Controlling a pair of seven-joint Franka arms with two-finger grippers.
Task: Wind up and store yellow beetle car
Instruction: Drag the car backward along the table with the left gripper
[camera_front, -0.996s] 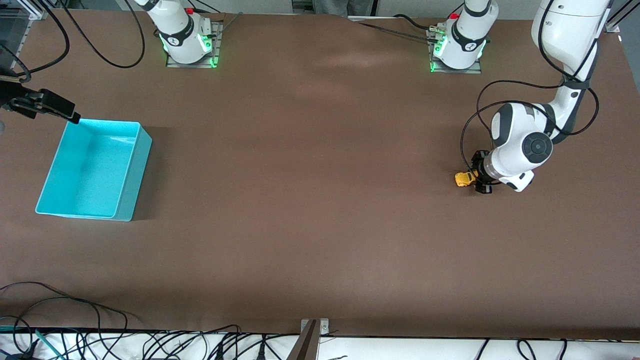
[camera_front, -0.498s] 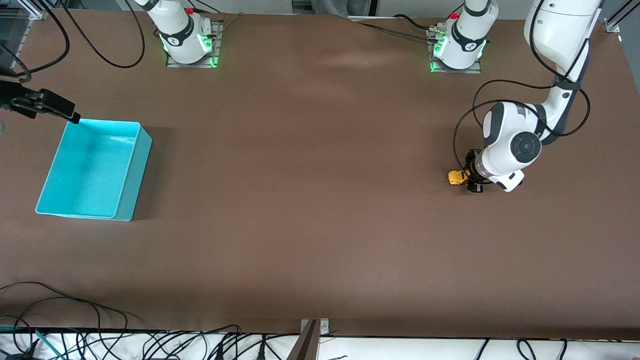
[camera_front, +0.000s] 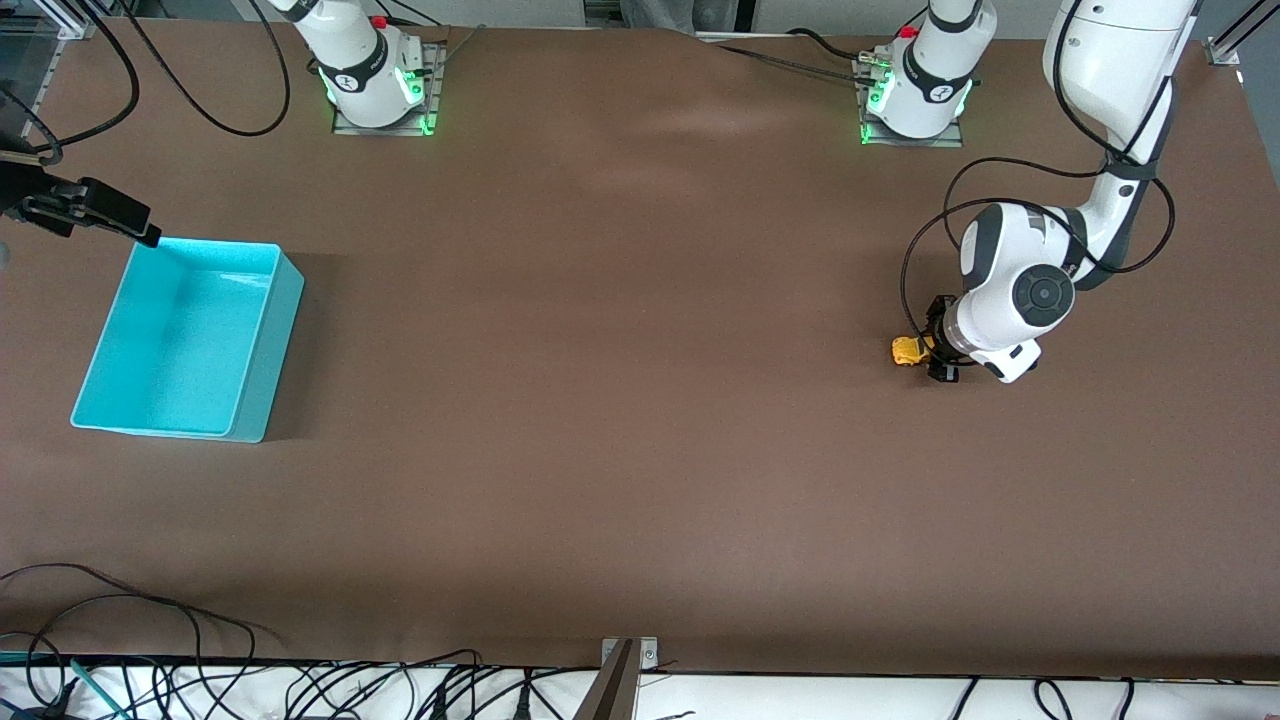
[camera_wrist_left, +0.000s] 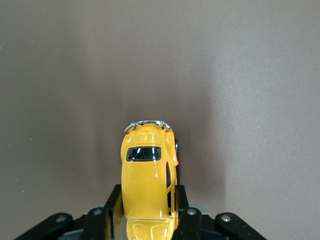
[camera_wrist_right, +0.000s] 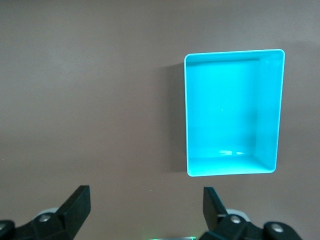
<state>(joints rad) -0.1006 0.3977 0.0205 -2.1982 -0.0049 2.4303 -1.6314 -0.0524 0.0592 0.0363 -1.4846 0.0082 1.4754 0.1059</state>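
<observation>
Front view: brown table (camera_front: 620, 400) bearing turquoise bin (camera_front: 255, 400).

Yellow beetle car (camera_wrist_left: 147, 185) — nose cut off

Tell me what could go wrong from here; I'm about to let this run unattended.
The left gripper pinches only one end of the yellow beetle car, so it might twist or slip while rolled on the table. The turquoise bin sits at the right arm's end, so storing it means a long carry or handover to the open right gripper.
</observation>
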